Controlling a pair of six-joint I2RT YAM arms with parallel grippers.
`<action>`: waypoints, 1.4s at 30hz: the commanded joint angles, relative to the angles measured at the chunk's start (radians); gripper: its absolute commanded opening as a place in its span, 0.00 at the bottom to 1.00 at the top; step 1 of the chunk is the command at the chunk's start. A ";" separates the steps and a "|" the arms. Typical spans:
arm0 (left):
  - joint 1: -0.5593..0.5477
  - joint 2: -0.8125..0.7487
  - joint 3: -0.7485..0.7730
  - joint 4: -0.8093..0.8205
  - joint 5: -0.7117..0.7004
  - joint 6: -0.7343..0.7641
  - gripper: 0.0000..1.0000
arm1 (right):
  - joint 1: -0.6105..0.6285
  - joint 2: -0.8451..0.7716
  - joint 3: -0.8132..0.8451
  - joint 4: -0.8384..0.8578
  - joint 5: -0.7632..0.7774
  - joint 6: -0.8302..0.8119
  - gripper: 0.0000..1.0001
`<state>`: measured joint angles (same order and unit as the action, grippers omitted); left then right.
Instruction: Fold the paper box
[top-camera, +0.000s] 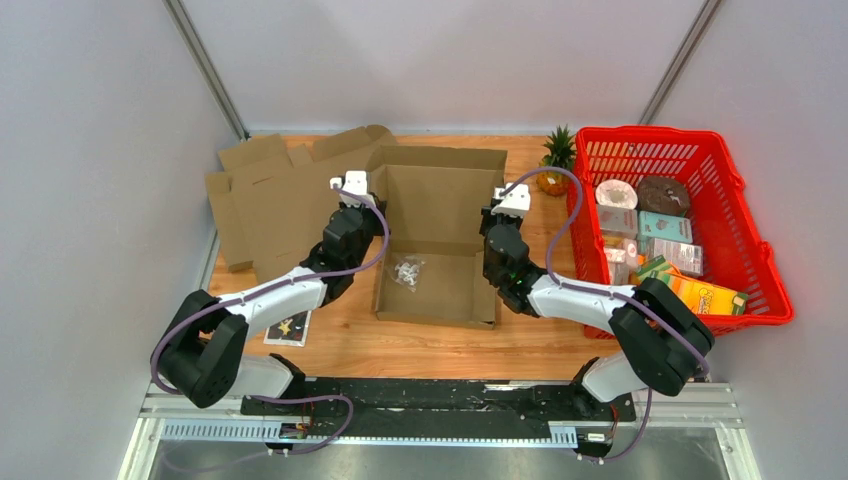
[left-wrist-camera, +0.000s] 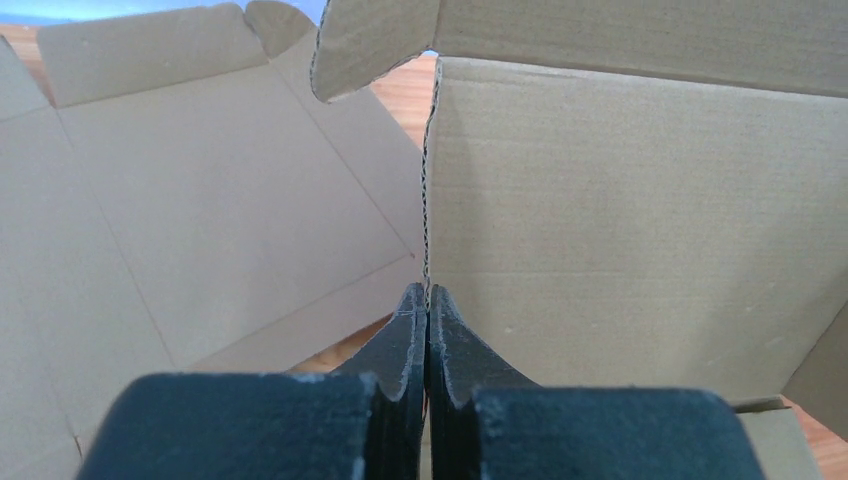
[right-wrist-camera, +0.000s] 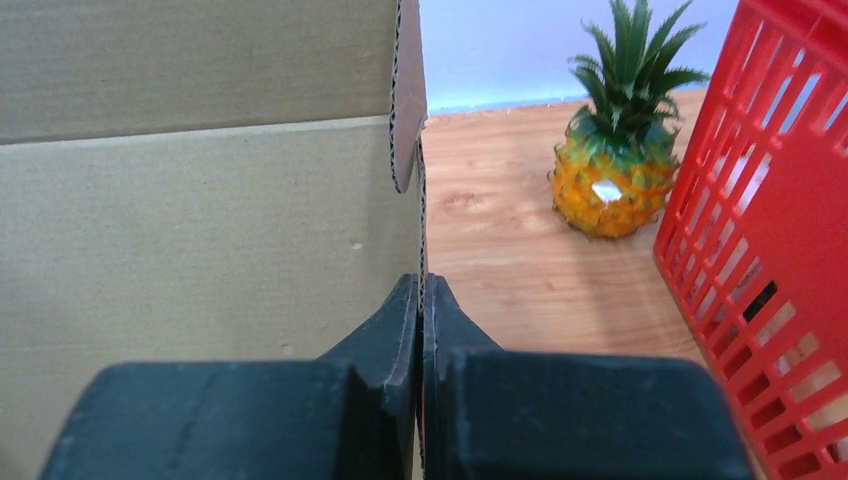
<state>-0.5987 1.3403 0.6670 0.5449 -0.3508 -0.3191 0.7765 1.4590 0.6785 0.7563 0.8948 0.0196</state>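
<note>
The brown paper box lies half folded in the middle of the table, its lid flap standing up at the back. My left gripper is shut on the left edge of the box's raised lid; in the left wrist view the fingertips pinch the corrugated edge. On the opposite side, my right gripper is shut on the right edge of the raised lid, the cardboard edge caught between its fingertips. A small clear plastic bag lies on the box floor.
Flat cardboard sheets lie at the back left, close to the left arm. A red basket full of packets stands at the right. A toy pineapple sits between box and basket. A dark card lies near the left arm.
</note>
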 joint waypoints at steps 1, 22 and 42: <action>-0.016 0.005 -0.093 0.243 0.079 -0.040 0.00 | 0.023 -0.028 -0.077 0.117 -0.091 0.097 0.02; -0.099 -0.107 -0.403 0.333 0.013 -0.205 0.00 | 0.296 -0.120 -0.273 -0.196 0.118 0.388 0.16; -0.173 -0.182 -0.514 0.342 -0.071 -0.230 0.00 | 0.362 -0.610 -0.154 -1.425 -0.238 0.898 0.87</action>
<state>-0.7525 1.1606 0.1856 0.9325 -0.4225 -0.5232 1.1320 0.9455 0.4622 -0.3477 0.8574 0.8074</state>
